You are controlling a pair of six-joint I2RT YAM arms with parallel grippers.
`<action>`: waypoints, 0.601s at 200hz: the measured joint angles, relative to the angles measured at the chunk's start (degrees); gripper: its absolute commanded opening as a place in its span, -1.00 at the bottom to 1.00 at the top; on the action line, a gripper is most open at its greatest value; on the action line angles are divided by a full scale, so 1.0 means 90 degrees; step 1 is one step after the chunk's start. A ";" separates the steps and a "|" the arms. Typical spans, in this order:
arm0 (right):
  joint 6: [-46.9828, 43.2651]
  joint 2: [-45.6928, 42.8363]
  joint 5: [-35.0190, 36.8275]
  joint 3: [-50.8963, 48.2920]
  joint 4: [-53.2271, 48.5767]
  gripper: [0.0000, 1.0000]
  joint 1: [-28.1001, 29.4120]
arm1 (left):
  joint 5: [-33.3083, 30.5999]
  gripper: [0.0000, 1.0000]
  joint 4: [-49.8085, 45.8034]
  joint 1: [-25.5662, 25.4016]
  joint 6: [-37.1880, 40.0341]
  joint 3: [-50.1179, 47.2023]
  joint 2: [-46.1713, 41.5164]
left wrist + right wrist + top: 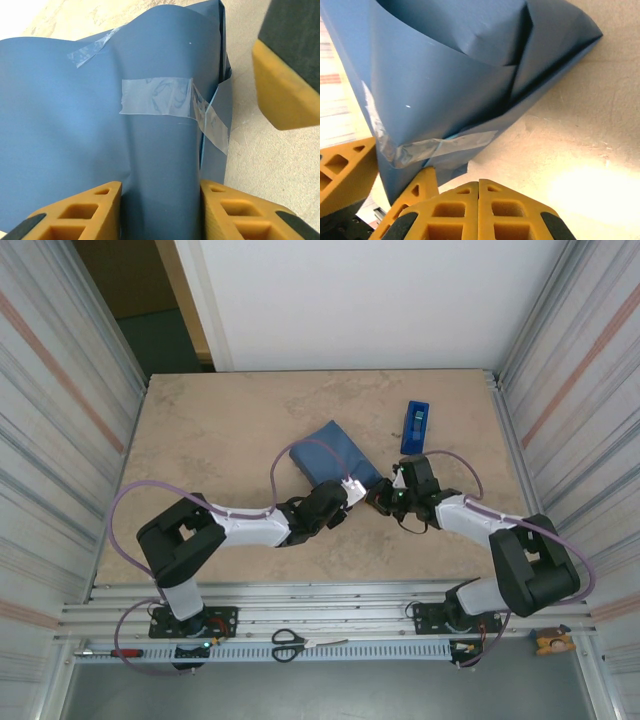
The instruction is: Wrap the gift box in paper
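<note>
Paper: the paper lies as a folded dark blue parcel mid-table, its seams held by strips of clear tape.
Left gripper: the left gripper sits at the parcel's near right corner. Its jaws are partly closed on a raised fold of the paper, which fills the gap between them.
Right gripper: the right gripper has its jaws pressed together with nothing between them. It is above the table just right of the parcel's corner.
Tape dispenser: the blue tape dispenser is far right, apart from the parcel.
</note>
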 measured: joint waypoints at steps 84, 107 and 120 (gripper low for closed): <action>0.0505 0.0911 -0.0041 0.0364 0.0809 -1.00 0.0214 | -0.0005 -0.21 0.0024 0.0005 -0.0010 0.0000 0.0000; 0.0532 0.0891 -0.0022 0.0355 0.0797 -1.00 0.0214 | -0.0007 -0.20 0.0027 0.0002 -0.0017 0.0002 0.0000; 0.0522 0.0801 0.0036 0.0294 0.0794 -0.94 0.0233 | -0.0007 -0.17 0.0024 0.0002 -0.0017 0.0000 -0.0002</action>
